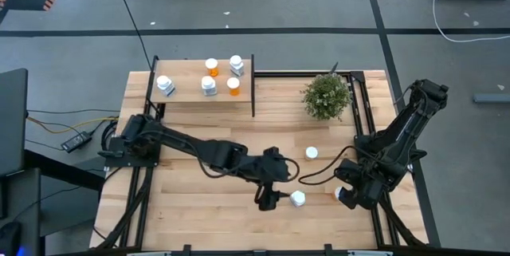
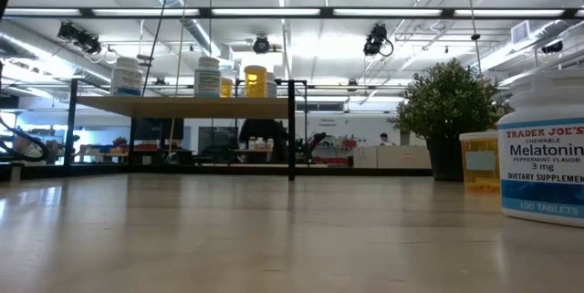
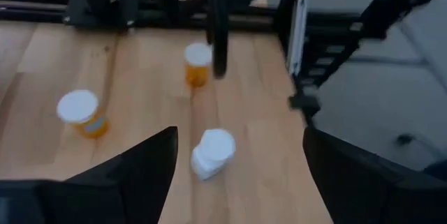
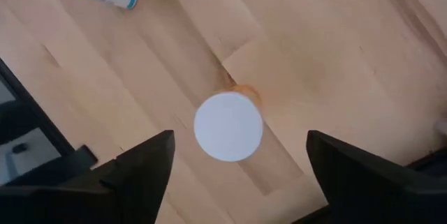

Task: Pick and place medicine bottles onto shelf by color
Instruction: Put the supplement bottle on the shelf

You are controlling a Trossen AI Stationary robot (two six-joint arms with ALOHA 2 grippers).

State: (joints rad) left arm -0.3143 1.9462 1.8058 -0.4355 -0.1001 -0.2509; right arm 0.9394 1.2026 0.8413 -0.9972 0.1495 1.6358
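On the left of the wooden bench (image 1: 199,208), at its far edge, stands the shelf (image 1: 187,92), a raised light-wood platform on thin black posts with a black divider (image 1: 253,85) at its right end. Five medicine bottles stand on it: a white one (image 1: 165,85) at the left, then a white one (image 1: 209,85) near the front, an orange one (image 1: 212,67) behind it, another orange one (image 1: 233,86) and a white one (image 1: 237,64) nearest the divider. In the low view they show as white-capped bottles on the shelf top (image 2: 182,106).

The left arm reaches from the bench's left side across to the middle, and the left claw (image 1: 268,199) hovers there with its fingers (image 3: 140,168) spread apart and nothing between them. Just to its right stands a white bottle (image 1: 297,198), which the left wrist view shows ahead of the open fingers, cap up.

Farther back stands an orange bottle with a white cap (image 1: 311,153), and beyond it a potted plant (image 1: 327,96) near the bench's far right corner.

At the right, the right claw (image 1: 347,195) hangs over another orange bottle (image 4: 229,125), seen cap-up in the right wrist view. Its fingers (image 4: 140,172) stand wide apart on either side of the cap, not touching it.
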